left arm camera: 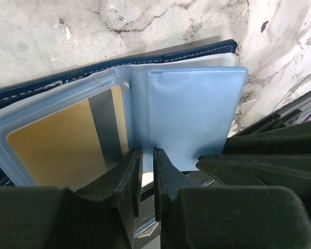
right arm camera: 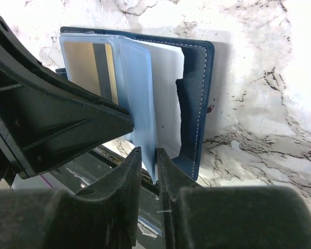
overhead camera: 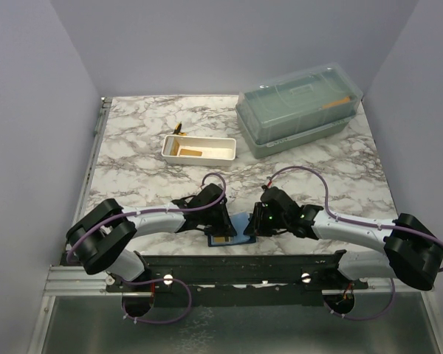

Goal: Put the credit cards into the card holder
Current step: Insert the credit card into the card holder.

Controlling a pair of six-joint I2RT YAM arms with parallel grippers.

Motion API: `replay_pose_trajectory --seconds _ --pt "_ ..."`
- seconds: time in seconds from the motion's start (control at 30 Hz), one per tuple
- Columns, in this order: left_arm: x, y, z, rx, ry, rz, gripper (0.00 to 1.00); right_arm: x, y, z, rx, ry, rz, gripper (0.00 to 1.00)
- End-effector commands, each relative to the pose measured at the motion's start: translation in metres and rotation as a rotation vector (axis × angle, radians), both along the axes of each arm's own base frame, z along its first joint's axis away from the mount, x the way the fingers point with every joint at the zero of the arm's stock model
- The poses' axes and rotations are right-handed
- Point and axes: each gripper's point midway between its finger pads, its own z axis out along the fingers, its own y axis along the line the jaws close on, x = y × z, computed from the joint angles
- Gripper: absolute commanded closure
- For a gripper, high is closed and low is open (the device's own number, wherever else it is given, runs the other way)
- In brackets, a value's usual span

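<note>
Pinches an upright light-blue plastic leaf of the card holder (right arm camera: 202,104) with the right gripper (right arm camera: 149,153), jaws nearly together on it. Clamps the left gripper (left arm camera: 146,153) on the sleeve's lower edge beside the fold. Shows one gold credit card (left arm camera: 57,150) tucked in a clear pocket, holder lying open on the marble table (overhead camera: 133,147), near edge, between both arms.

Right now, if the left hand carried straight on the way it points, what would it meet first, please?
The card holder: its pale-blue sleeve sits at the fingertips of the left hand, apparently between them; depth unclear.
</note>
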Motion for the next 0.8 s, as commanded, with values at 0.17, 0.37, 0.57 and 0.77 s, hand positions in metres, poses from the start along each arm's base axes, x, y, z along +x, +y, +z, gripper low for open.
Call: replay_pose_trajectory --seconds 0.17,0.37,0.57,0.77 --pt "-0.001 -0.010 0.000 -0.024 -0.001 -0.032 0.81 0.008 0.008 0.001 0.027 -0.025 0.005 0.78" --pt "0.003 -0.010 0.007 -0.032 -0.032 -0.024 0.82 0.008 0.012 0.007 0.068 -0.037 0.009 0.89" --pt "0.003 -0.005 0.014 -0.049 -0.057 0.010 0.82 0.002 0.013 0.016 0.126 -0.042 0.011 0.93" --pt "0.003 -0.004 0.020 -0.065 -0.061 0.029 0.83 0.004 0.017 0.024 0.155 -0.056 0.016 0.92"
